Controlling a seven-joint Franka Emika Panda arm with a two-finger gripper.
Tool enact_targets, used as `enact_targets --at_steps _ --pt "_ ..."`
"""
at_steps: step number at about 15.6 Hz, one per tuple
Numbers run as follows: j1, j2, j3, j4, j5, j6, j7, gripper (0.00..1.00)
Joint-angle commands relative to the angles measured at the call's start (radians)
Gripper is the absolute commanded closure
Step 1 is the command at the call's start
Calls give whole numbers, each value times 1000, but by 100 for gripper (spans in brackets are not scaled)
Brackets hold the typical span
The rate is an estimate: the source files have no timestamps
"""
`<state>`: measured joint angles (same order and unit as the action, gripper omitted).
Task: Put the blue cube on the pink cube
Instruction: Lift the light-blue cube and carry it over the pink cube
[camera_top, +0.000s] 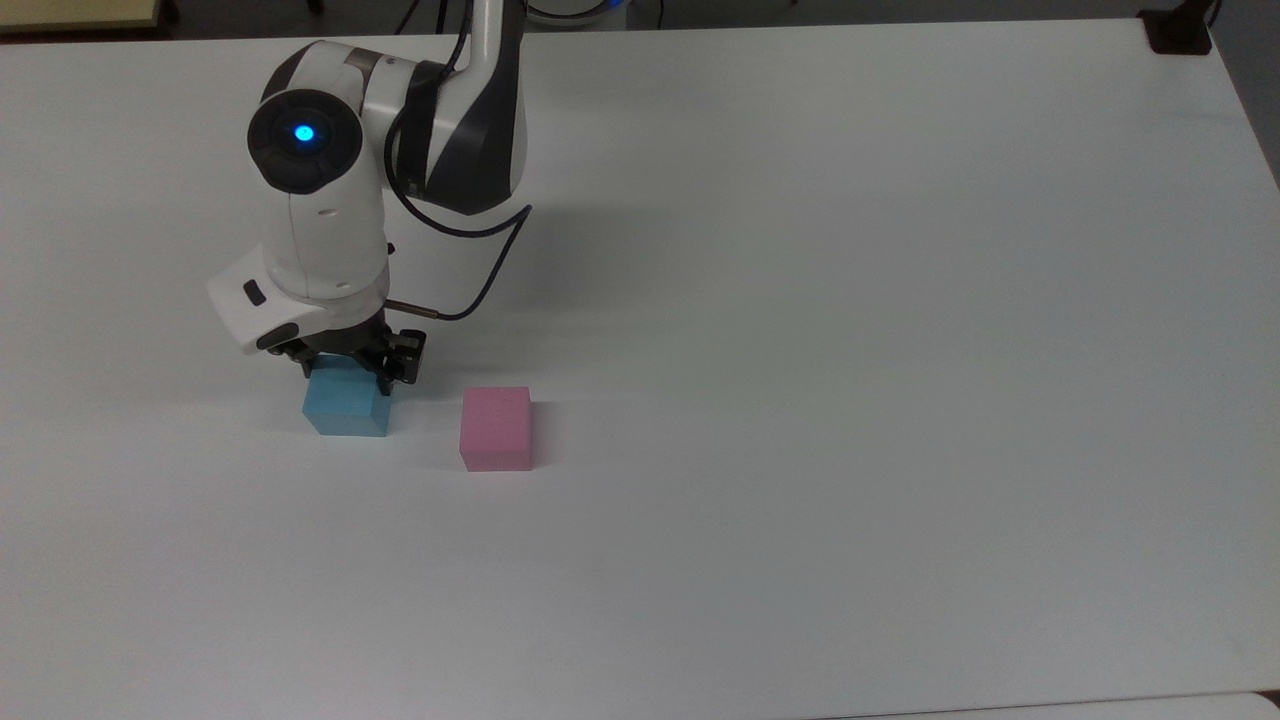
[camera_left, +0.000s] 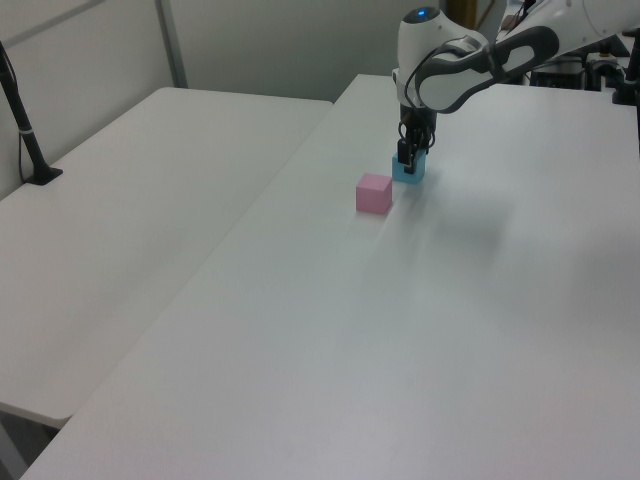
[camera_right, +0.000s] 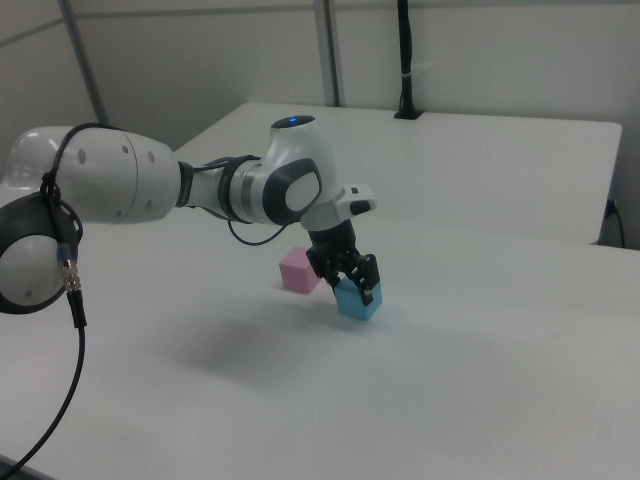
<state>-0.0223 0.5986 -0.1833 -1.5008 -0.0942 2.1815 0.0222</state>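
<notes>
Gripper (camera_top: 345, 377): lowered over the small matte light-blue cube (camera_top: 343, 411), fingers apart on either side of it.
Blue cube: on the white table (camera_top: 850, 350).
Small matte pink cube (camera_top: 495, 428): near, on the top view's right of the blue cube, apart.

- The arm (camera_top: 330, 210) reaches down steeply, wrist bent toward the table.
- The gripper (camera_top: 345, 382) points straight down, its fingers (camera_right: 366, 293) spread apart and set low.
</notes>
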Motion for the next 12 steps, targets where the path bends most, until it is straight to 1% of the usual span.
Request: enact_targets --at_steps 1,3,5,6,7,9,10,11,12 --pt "28 7 -1 11 -16 12 108 82" --pt "28 -8 1 55 -1 -15 111 82" --pt "30 -29 4 108 -1 -135 110 81" --pt "33 -31 16 132 -1 -162 111 81" --pt "31 -39 59 143 -2 -167 114 80" --pt "33 -43 100 143 -5 -167 137 79" --pt "38 -43 114 143 -5 -167 150 78" --pt "56 -43 122 143 -10 -166 162 73" --pt "79 -42 122 142 -13 -163 170 71"
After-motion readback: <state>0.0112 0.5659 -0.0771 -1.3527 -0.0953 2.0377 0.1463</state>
